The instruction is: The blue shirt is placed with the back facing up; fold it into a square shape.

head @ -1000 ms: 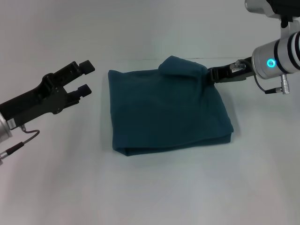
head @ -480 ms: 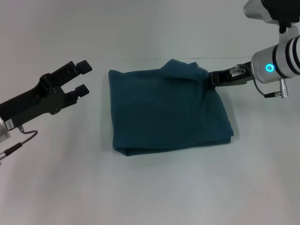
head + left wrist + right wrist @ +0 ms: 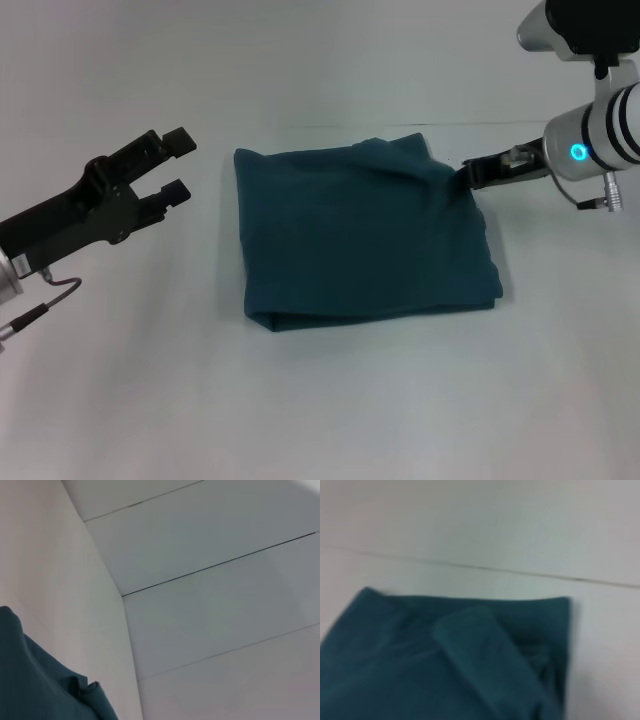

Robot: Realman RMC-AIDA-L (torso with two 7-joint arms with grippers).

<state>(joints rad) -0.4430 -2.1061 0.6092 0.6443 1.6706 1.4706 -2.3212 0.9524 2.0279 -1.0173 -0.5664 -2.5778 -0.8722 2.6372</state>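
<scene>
Now folded roughly square, the blue shirt [image 3: 365, 235] has the right gripper [image 3: 468, 173] letting go of its far corner, while the left gripper [image 3: 177, 166] hovers beside it, jaws open.

Blue shirt [image 3: 365, 232] plain dark teal; table [image 3: 330, 400] white.

Raised corner of blue shirt [image 3: 365, 235] flatter.

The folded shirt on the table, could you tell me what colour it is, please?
Plain dark teal-blue shirt, no pattern visible; the head view shows it best.
</scene>
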